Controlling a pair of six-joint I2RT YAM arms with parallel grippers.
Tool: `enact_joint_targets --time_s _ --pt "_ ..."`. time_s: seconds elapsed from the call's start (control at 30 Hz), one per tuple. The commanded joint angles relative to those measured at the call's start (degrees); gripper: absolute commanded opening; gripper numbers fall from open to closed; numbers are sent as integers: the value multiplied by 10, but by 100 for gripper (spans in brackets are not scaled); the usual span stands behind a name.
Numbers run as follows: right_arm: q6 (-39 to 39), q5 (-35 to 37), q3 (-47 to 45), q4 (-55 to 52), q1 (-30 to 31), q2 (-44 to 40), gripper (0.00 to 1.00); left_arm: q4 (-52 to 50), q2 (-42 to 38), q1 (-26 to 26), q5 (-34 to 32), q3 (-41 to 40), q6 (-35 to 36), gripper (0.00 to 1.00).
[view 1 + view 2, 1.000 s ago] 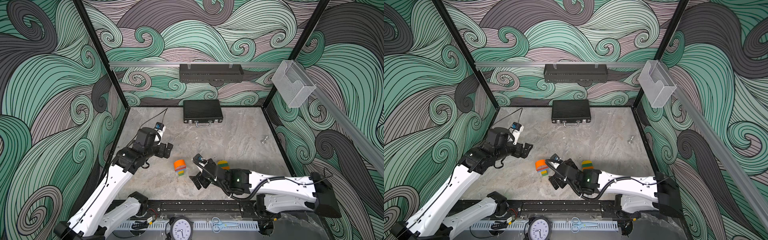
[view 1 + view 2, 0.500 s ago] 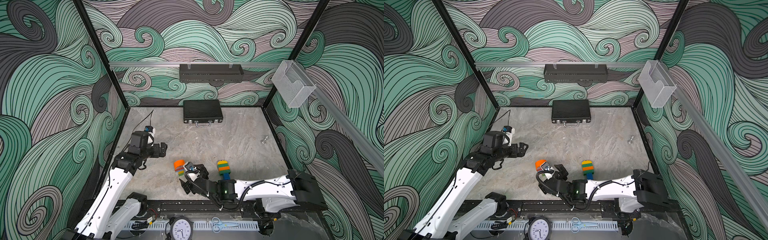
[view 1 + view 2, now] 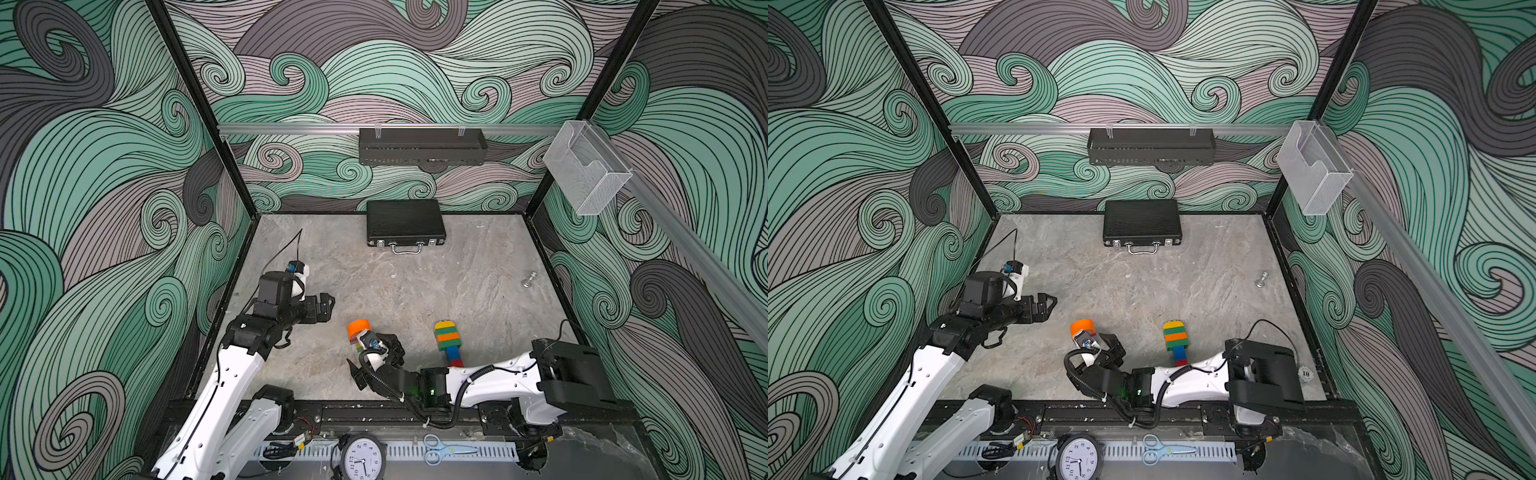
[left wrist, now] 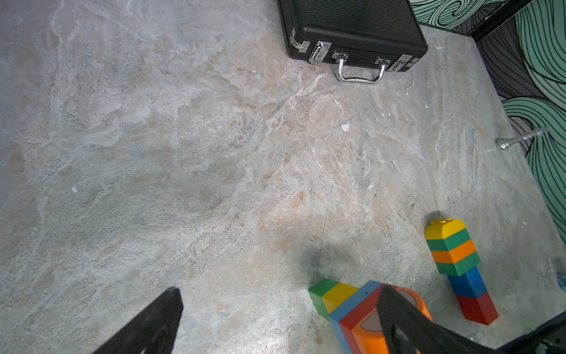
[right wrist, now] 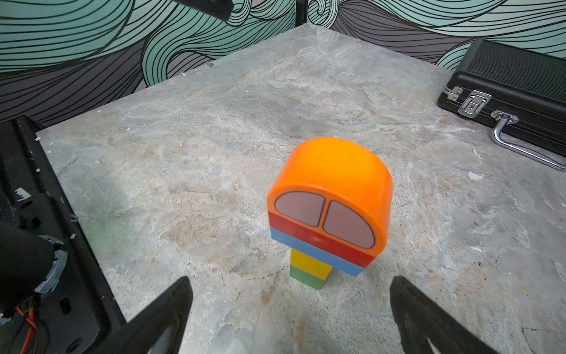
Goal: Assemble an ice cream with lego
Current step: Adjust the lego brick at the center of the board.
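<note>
Two lego stacks are on the stone table. One stands upright and has an orange half-round top point(image 3: 358, 328) point(image 3: 1081, 327) point(image 5: 333, 180) over red and blue bricks and a thin yellow and green stem point(image 4: 338, 295). The other, a longer stack point(image 3: 448, 343) point(image 3: 1176, 340) point(image 4: 456, 257), lies flat and runs yellow, green, orange, green, blue, red from the far end to the near end. My right gripper point(image 3: 374, 356) point(image 3: 1094, 353) point(image 5: 291, 281) is open just in front of the orange-topped stack, apart from it. My left gripper point(image 3: 328, 305) point(image 3: 1046, 303) point(image 4: 280, 298) is open and holds nothing, to the left of that stack.
A black briefcase point(image 3: 405, 222) point(image 4: 352, 27) point(image 5: 514, 82) lies at the back of the table. A small metal piece point(image 3: 528, 279) point(image 4: 517, 139) lies near the right wall. A black shelf point(image 3: 422, 146) and a clear holder point(image 3: 586, 172) hang on the walls.
My right arm has folded back toward the front and shifted left, uncovering the longer stack. My left arm has drawn back a little to the left. Both stacks stayed put.
</note>
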Motion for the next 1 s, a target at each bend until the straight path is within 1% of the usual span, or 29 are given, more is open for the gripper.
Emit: enact_joint_targets --time_s 0.0,0.13,0.27,0.43,0.97 --pt "2 34 8 50 -3 13 99 17 -12 6 34 -10 -18 99" --pt "-4 25 12 58 -19 15 99 26 -11 10 45 -14 -29 99" --pt "-14 5 14 79 -34 30 99 16 -11 11 43 -3 -21 99" --pt "-18 -2 19 93 -47 41 99 2 -8 16 42 13 -14 99" --pt "-15 -8 34 97 -63 72 99 -9 -17 23 46 6 -16 99"
